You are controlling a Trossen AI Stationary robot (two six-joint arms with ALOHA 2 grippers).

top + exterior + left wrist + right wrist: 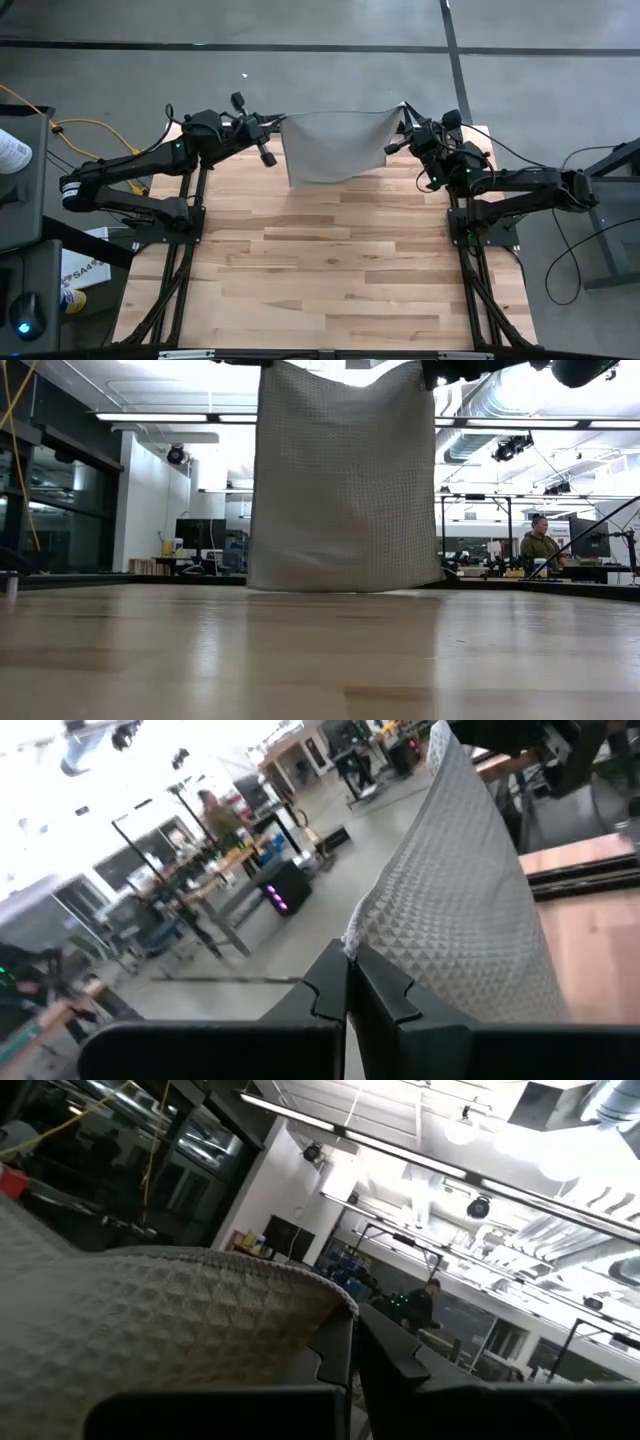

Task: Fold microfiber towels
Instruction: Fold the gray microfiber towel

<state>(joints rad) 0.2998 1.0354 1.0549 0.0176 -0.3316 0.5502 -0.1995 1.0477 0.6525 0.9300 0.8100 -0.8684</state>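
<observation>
Grey ribbed microfiber towel (pixel 335 146) hung at the worktop's (pixel 330 270) far edge, its hem just brushing the wood. Left claw (pixel 348 982) and right claw (pixel 352 1342) were each clamped on a top corner. Grips looked shallow; a corner could slip, or uneven lowering could skew the fold.

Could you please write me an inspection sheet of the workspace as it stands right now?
Surface: wooden table, bare planks in front.
Job's things: grey microfiber towel hanging upright, bottom edge touching the table.
Clutter: nothing seen on the table.
Grippers: left gripper and right gripper, jaws shut on the towel's top corners.
Cables: yellow cable off the table's left.
Surroundings: seated person at a far desk.
</observation>
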